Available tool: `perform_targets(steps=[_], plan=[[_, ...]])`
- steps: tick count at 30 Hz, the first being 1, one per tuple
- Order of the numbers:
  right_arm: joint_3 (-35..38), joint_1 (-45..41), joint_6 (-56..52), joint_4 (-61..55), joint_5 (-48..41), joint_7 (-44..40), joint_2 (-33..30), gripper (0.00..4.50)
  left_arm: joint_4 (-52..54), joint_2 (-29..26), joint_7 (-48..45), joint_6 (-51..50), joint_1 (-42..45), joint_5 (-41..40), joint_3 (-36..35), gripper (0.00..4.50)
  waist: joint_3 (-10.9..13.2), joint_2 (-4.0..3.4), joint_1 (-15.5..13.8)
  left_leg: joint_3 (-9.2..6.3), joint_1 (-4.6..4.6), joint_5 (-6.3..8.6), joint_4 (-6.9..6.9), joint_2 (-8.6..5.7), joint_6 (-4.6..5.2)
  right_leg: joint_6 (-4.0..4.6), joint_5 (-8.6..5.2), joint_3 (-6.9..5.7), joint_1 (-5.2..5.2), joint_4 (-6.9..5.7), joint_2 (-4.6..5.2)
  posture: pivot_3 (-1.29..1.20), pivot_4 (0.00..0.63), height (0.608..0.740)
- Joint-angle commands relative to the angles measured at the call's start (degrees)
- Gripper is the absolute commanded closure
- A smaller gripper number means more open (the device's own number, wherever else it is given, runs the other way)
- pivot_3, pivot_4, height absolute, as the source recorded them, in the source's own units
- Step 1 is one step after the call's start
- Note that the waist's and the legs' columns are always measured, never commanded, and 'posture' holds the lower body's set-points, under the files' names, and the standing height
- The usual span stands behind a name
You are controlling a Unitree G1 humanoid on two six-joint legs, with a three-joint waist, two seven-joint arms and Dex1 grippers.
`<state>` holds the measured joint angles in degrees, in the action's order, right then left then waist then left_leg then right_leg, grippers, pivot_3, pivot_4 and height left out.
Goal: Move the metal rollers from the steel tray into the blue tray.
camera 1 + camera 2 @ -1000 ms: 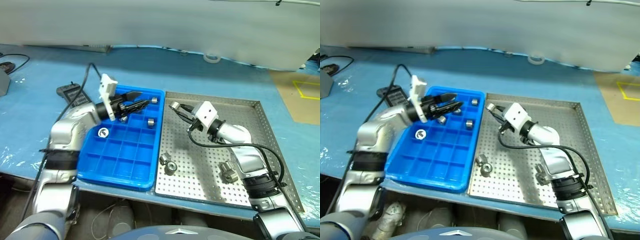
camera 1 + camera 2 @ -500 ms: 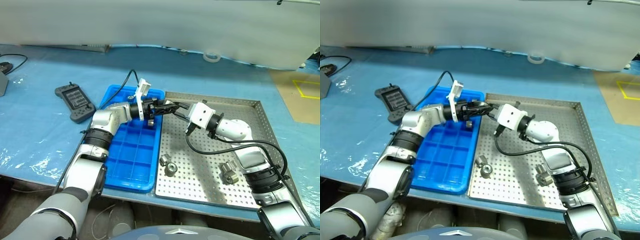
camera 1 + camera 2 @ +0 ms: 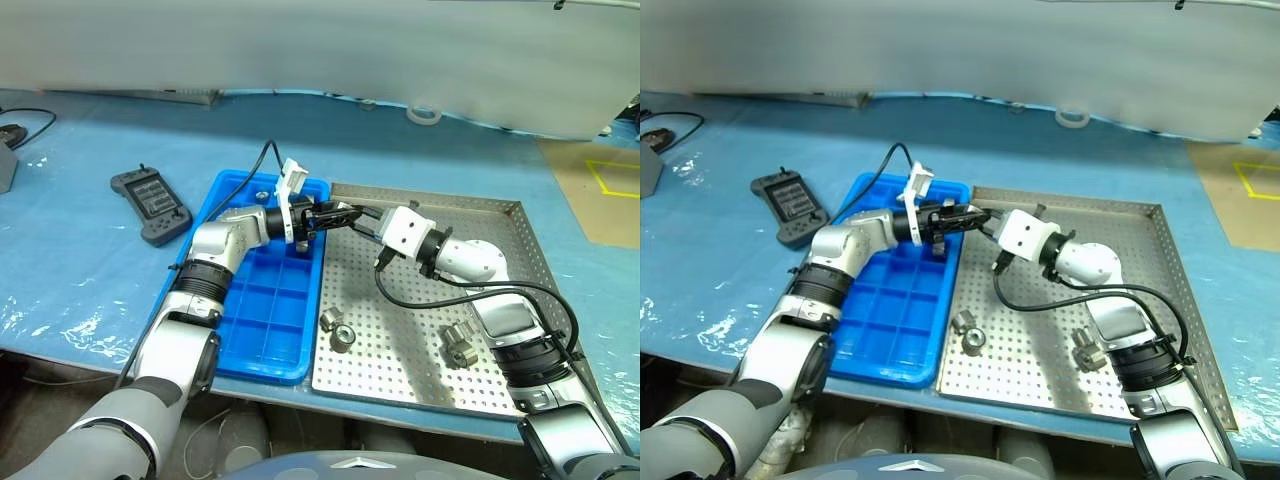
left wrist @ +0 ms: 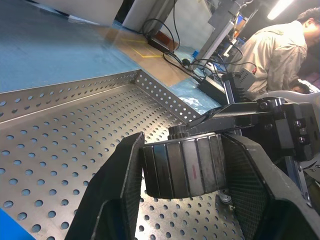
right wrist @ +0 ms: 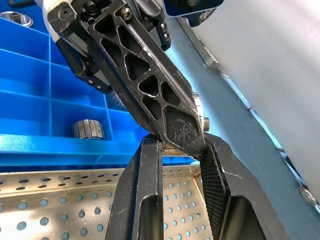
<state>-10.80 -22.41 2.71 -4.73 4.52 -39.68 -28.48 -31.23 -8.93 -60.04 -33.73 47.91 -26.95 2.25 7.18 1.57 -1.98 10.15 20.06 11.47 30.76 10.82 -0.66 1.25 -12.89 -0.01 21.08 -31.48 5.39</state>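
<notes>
**Roller gripped by the right gripper over the tray seam**

Left wrist view showed the left gripper [image 4: 182, 167] with its two black fingers [image 4: 125, 170] open around the ribbed sides of one of the metal rollers [image 4: 184, 164], held above the perforated floor of the steel tray [image 4: 65, 145]. The right gripper [image 5: 176, 145] met it from the opposite side, its fingers [image 5: 148, 170] closed on the same roller, whose rim peeked out beside the left gripper's finger in the right wrist view. A person in a light jacket [image 4: 277, 52] stood in the background beyond the tray.

From the head camera, the two grippers met tip to tip at the far end of the border between the blue tray [image 3: 262, 340] and the steel tray. Two rollers [image 3: 336, 328] lay together on the steel tray near its front left part, and two more [image 3: 460, 345] lay further to the right, just beside the right arm. Several rollers [image 5: 88, 129] sat in compartments of the blue tray. A black handheld controller [image 3: 150, 204] lay on the blue table cover [image 3: 70, 260] to the left of the blue tray.
</notes>
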Motion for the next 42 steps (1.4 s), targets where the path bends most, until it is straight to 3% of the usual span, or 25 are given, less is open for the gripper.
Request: perform_targets(steps=[1, 6, 10, 12, 29, 35, 42], plan=[[0.2, -0.9, 1.7, -2.0, -0.5, 0.4, 0.6, 3.85, 2.5, 1.2, 0.7, 0.6, 0.5, -0.3, -0.4, 2.06, 0.0, 0.00, 0.0, 0.00, 0.00, 0.00, 0.00, 0.00, 0.00, 0.00, 0.00, 0.00, 0.00, 0.00, 0.00, -0.13, 0.150, 0.740], [1.3, 0.3, -2.0, -4.1, -5.5, -2.6, 0.9, 3.85, 3.2, 1.2, 1.4, 0.5, 0.4, -0.2, -0.6, 2.06, 0.0, -0.01, -0.1, 0.00, 0.00, 0.02, 0.00, 0.00, 0.02, 0.01, 0.00, 0.00, -0.01, 0.05, 0.00, -0.13, 0.150, 0.740], [3.1, -0.8, -3.7, -3.9, -5.8, -0.2, 2.2, 2.50, 3.6, 1.3, 1.7, 0.7, -0.1, 0.1, -0.5, 2.09, 0.0, -0.03, 0.0, 0.00, 0.01, 0.03, 0.00, 0.00, 0.06, 0.01, 0.00, 0.01, 0.00, 0.08, 0.01, -0.13, 0.150, 0.740], [2.5, -0.3, -8.5, -5.3, -8.4, -3.5, 1.2, 1.86, 4.0, 1.4, 1.9, 0.7, -0.3, 0.1, -0.6, 2.09, 0.0, -0.05, 0.0, -0.01, 0.01, 0.02, 0.00, 0.03, 0.04, 0.01, 0.00, 0.00, 0.02, 0.07, 0.00, -0.13, 0.150, 0.740], [1.8, 1.2, -10.3, -6.9, -6.6, -3.1, -1.2, 1.86, 11.2, -2.1, 3.8, -1.9, -4.0, -1.4, -1.7, 2.09, 0.1, -0.09, -0.2, -0.01, 0.01, 0.06, -0.04, 0.02, -0.06, 0.00, 0.00, -0.01, 0.00, 0.14, 0.01, -0.10, 0.150, 0.740], [3.6, 5.8, -13.3, -9.5, -8.7, -6.6, -5.2, 1.86, 20.9, -12.3, -7.9, 9.6, -9.7, 7.9, 10.8, 2.09, 0.1, -0.13, -0.3, -0.03, -0.01, 0.08, -0.16, 0.04, -0.01, 0.00, 0.00, -0.03, -0.06, 0.38, 0.00, -0.11, 0.150, 0.740], [9.7, 10.7, -13.3, -8.9, -8.7, -3.1, -7.1, 1.86, 15.8, -10.8, -10.7, 7.5, 3.3, 11.9, 15.9, 2.09, 0.2, -0.18, -0.7, 0.04, 0.04, 0.12, -0.07, -0.07, -0.13, 0.01, 0.00, -0.01, -0.17, 0.47, 0.11, -0.15, 0.150, 0.740]])
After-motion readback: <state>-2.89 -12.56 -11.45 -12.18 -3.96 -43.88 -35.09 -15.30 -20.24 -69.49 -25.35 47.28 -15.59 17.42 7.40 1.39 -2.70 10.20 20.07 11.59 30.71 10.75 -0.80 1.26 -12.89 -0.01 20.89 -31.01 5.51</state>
